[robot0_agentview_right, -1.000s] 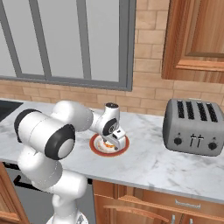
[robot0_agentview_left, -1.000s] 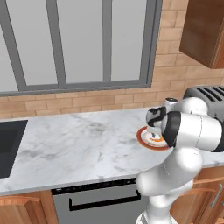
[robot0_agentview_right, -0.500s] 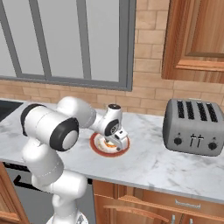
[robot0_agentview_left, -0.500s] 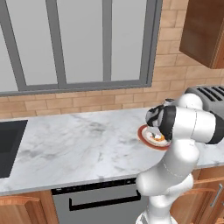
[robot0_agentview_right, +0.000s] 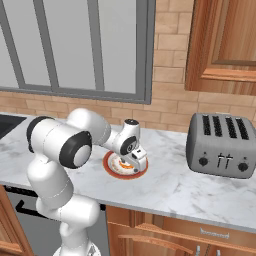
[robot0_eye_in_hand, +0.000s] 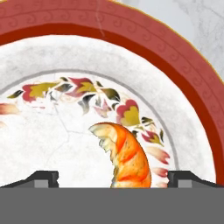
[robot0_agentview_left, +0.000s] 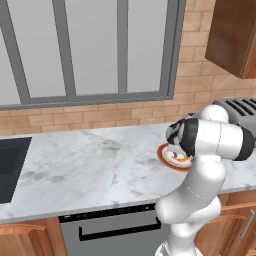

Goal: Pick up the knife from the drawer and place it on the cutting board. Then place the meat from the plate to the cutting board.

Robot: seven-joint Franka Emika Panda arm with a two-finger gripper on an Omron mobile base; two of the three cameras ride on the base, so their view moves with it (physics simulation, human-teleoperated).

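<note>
In the hand view the hand [robot0_eye_in_hand: 113, 177] hangs low over the plate [robot0_eye_in_hand: 183, 74], its two fingertips spread wide and released, one at each lower corner, with the meat [robot0_eye_in_hand: 124, 155] lying between them at bottom centre. Farther back, the marble surface [robot0_agentview_right: 175, 187] carries a toaster [robot0_agentview_right: 220, 145] at right.

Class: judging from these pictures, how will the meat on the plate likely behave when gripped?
The meat is small and curved, so probably light, and it may pivot between the fingers. It lies on the smooth plate, so it could slide if nudged.
</note>
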